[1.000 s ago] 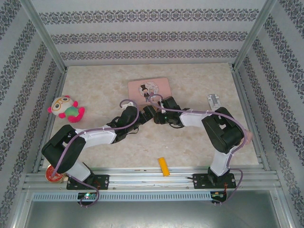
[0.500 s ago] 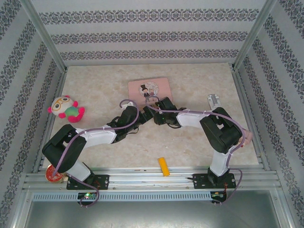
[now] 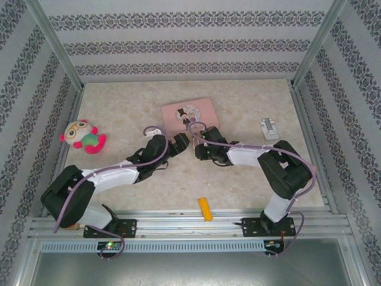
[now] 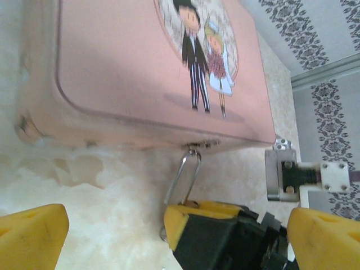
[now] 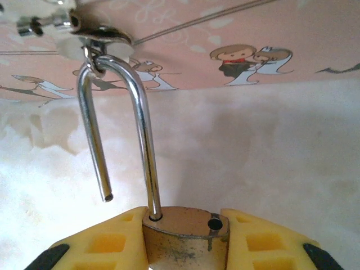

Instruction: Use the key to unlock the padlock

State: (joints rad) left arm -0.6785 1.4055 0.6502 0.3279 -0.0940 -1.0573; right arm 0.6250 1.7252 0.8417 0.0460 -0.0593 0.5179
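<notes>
Top: left gripper (image 3: 180, 142) & right gripper (image 3: 195, 140) meet at pink tin (image 3: 205, 106) edge.
Left wrist: L jaws wide apart, empty, shackle (image 4: 183, 177) just ahead.
Right wrist: R clamps padlock (image 5: 181, 233) body; shackle sprung but hooked thru hasp (image 5: 98, 35), so pulling may drag tin.

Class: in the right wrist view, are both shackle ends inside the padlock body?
No: one end of the padlock's shackle hangs free, its hole empty.
</notes>
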